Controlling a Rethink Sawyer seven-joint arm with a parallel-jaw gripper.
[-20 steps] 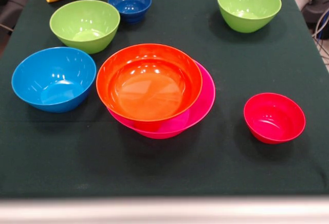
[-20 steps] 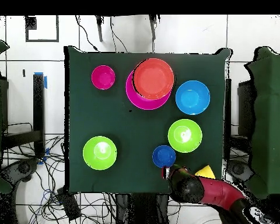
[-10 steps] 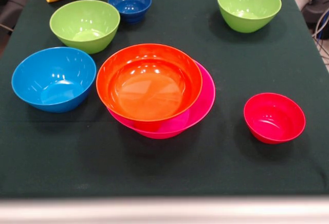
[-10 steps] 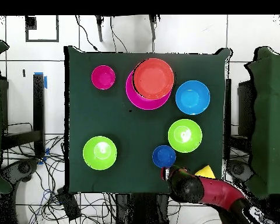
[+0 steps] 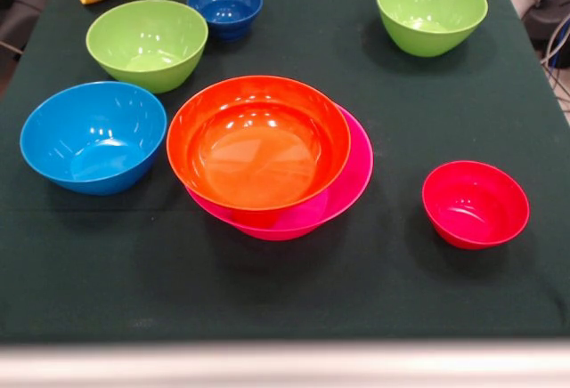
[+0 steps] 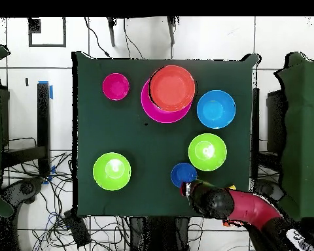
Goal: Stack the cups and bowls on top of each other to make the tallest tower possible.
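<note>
Tower [image 5: 267, 161] is just orange bowl [image 5: 258, 143] nested off-centre in pink bowl [image 5: 352, 183] mid-surface; gripper [image 6: 185, 188] hangs beside the dark blue bowl [image 6: 183, 174], jaws' state untellable, likely next pick.

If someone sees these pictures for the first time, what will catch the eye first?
First the orange bowl, sitting in the wider pink bowl at the middle of the green tablecloth. Around this pair stand single bowls: a light blue bowl beside it, two lime green bowls further back, and a small red bowl alone. In the overhead view, the red and black arm reaches in near the small dark blue bowl.
</note>
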